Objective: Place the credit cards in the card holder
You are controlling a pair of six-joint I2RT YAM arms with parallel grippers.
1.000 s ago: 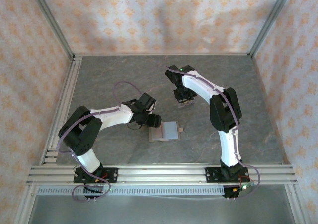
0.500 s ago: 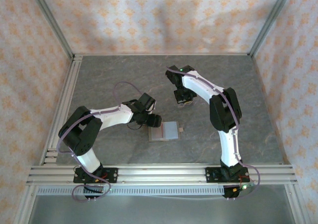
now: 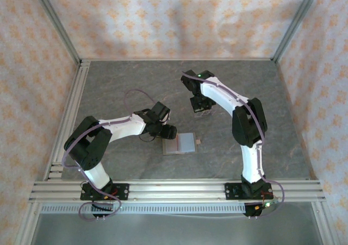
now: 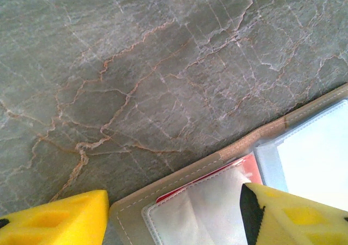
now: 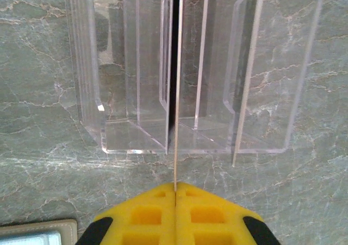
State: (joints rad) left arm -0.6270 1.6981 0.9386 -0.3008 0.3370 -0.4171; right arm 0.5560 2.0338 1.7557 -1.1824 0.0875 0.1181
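Nearest the arm bases, the card holder (image 3: 180,143) is lying open and flat on the grey marbled table (image 3: 119,82), its pale clear pockets facing up. It is sitting roughly at 6 o'clock from the table's middle.

The left gripper (image 3: 169,131) is hanging at the holder's 10 o'clock edge. In the left wrist view its jaws are standing wide apart (image 4: 174,215). One yellow finger (image 4: 60,220) is over bare table just beside the holder's corner, and the other is over a clear pocket. Cannot tell whether either pad is touching. A red card (image 4: 251,166) is showing inside the pocket, tucked under the plastic, with the tan stitched border (image 4: 228,155) running at its 12 o'clock side.

Farther out, at about 1 o'clock from the holder and apart from it, a clear plastic stand (image 3: 203,111) is sitting on the table. The right gripper (image 3: 199,107) is hovering at it. In the right wrist view the yellow pads are pressed together (image 5: 175,188), pinching a thin card (image 5: 175,114) seen edge-on. The card is pointing toward 12 o'clock and reaching in among the slots of the stand (image 5: 130,71). A corner of the holder (image 5: 38,231) is peeking in at 8 o'clock.
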